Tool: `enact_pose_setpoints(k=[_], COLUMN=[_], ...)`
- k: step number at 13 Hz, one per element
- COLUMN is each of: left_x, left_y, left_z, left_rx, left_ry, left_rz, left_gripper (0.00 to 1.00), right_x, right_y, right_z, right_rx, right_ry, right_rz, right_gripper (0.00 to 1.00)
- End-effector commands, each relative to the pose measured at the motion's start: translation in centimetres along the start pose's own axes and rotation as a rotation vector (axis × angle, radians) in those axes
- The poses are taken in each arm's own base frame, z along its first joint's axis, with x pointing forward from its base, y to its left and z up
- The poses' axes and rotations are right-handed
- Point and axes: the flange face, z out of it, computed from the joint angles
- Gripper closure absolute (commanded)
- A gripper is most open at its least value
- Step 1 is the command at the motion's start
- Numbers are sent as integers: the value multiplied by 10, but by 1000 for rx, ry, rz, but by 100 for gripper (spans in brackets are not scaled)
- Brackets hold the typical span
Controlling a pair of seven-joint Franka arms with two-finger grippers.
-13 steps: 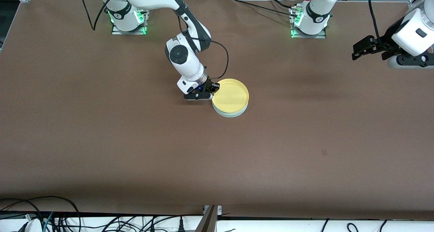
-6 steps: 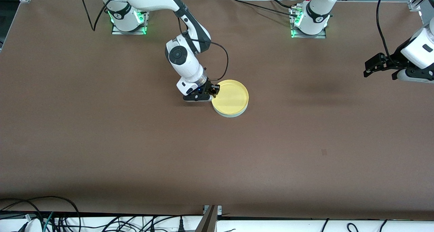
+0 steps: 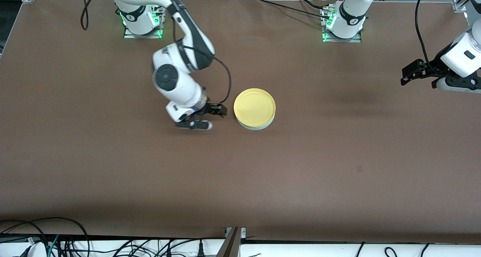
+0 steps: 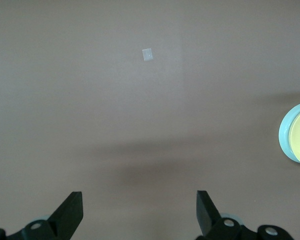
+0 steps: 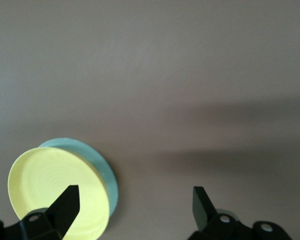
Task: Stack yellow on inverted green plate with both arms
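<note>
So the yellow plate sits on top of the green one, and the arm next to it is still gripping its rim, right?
Not quite. The yellow plate does sit on the green plate, but the right gripper is open and apart from the rim, beside the stack toward the right arm's end of the table. The front view shows the gap; the right wrist view shows its fingers spread.

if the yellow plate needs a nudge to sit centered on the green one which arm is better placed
Right, probably. The right claw, open, hovers over the table beside the yellow plate, which rests on the green plate. The left claw, open, waits at the left arm's end of the table, well away from the stack.
</note>
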Motion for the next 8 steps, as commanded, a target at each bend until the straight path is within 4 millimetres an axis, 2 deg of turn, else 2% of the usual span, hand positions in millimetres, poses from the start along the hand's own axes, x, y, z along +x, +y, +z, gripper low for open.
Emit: enact_pose_setpoints(k=[1,3,5,6,8], left_x=[-3,17,27,29,27], left_y=[-6,1,1,1,1], left_z=[-10,-11,-15,-21,-24], left_rx=[11,28,16,16,13], left_ry=[-12,-9,-20,-6,-9], left_rz=[1,13,10,10,16], left_gripper=[0,0,0,0,0], right_x=[38,56,68,71,69], right_y=[42,88,135,154,176], right_z=[-44,-89,-125,-141,-162], right_rx=[-77,-120,-154,-163,-175], right_ry=[-8,-72,-131,-148,-188], right_rz=[-32,-102,-167,-165,-125], right_gripper=[0,0,0,0,0])
